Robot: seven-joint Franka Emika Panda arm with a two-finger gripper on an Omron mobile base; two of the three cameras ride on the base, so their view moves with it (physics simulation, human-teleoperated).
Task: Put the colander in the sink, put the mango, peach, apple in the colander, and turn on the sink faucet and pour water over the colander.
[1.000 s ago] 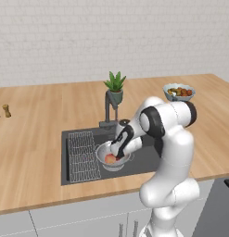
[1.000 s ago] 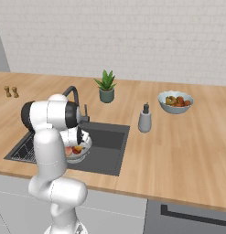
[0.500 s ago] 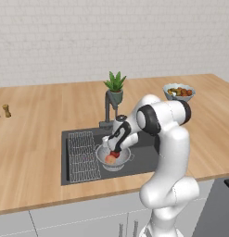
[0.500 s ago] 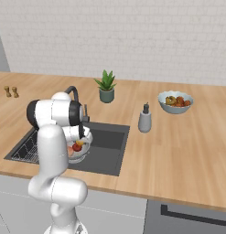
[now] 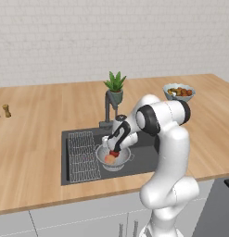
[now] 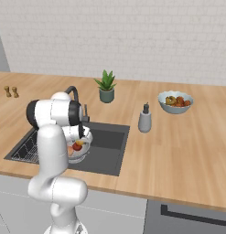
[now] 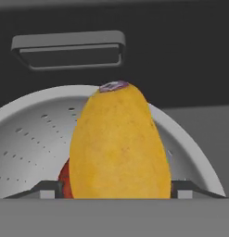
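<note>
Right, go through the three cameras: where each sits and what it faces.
Left base view: behind the arm, on its left, facing the sink; the white arm rises at lower right, its pincer over the colander.
Right base view: behind on its right, same sink, arm at lower left.
Hand view: on the hand, facing the mango inside the colander.
All three share the colander.

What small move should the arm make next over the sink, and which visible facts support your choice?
Probably lift the gripper straight up, clear of the colander. The mango sits between the spread fingertips inside the colander, with the apple behind and the peach in too; the sink faucet comes next.
</note>
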